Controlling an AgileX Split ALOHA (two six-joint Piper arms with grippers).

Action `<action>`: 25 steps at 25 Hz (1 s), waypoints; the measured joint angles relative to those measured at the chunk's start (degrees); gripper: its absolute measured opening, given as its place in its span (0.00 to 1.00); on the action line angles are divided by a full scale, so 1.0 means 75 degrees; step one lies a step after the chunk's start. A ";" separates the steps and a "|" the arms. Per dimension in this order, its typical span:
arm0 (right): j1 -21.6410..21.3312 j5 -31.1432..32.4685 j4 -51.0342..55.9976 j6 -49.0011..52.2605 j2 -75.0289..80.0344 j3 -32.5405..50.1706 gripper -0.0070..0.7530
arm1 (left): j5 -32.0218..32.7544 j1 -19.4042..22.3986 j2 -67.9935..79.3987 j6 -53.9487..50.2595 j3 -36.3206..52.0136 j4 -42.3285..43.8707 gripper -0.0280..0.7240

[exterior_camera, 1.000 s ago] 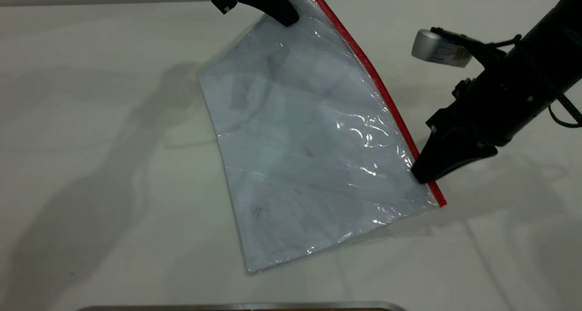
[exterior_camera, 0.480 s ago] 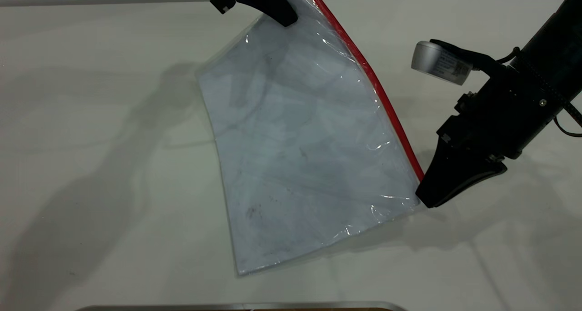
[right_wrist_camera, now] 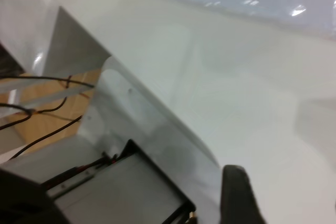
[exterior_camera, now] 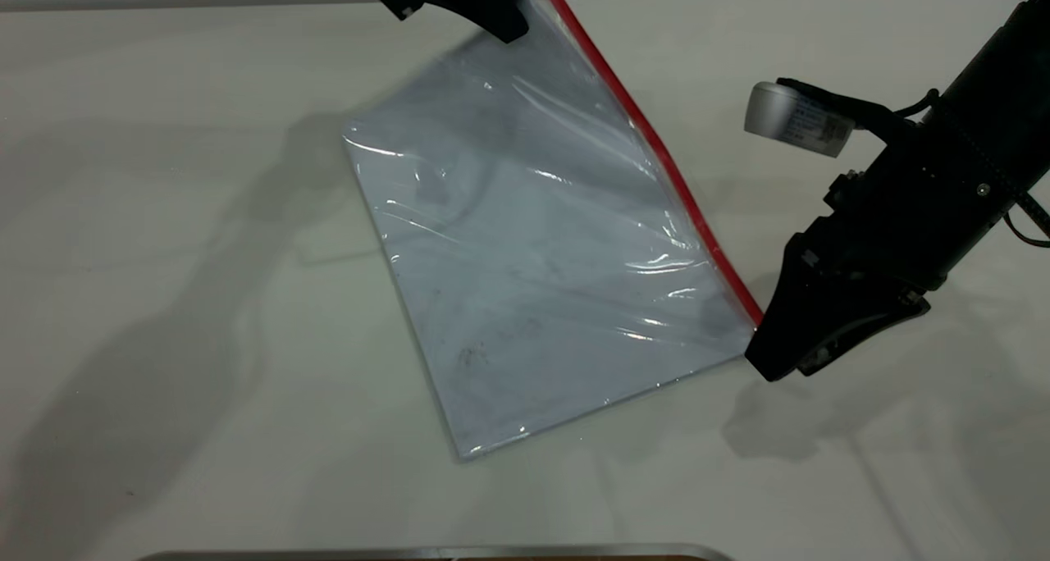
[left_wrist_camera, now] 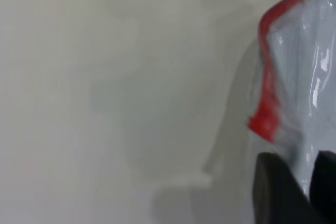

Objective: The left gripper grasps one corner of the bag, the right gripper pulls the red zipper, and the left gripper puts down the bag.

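Now look at the top of the outside view: your left gripper [exterior_camera: 492,7] sits at about 12 o'clock, opening to let go of the top corner of the bag [exterior_camera: 533,249]. That corner is lifted, and the low edge of the bag lies on the white table [exterior_camera: 164,298] near the middle. The red zipper [exterior_camera: 648,143] runs down the bag's right edge, from 12 o'clock toward 4 o'clock. Your right gripper [exterior_camera: 767,356] is at about 4 o'clock, its tip right at the low end of the red strip. It is spread, not pinching. A small silver box [exterior_camera: 792,122] rides on that arm. It has a label, but the writing is too tiny to read.
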 joint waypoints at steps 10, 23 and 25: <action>0.0000 -0.0671 -0.0015 0.0059 0.0000 -0.0910 0.77 | -0.0925 0.0000 -0.0063 -0.2518 -0.0022 0.0476 0.77; 0.0000 0.0873 -0.2098 0.2602 -0.0025 -0.5643 0.77 | 0.0000 0.0000 -0.2173 -0.8998 -0.0053 0.3217 0.79; 0.0000 0.1318 -0.2803 0.3208 -0.0221 -0.6313 0.77 | 0.0380 0.0000 -0.2605 -0.9558 -0.0063 0.3620 0.79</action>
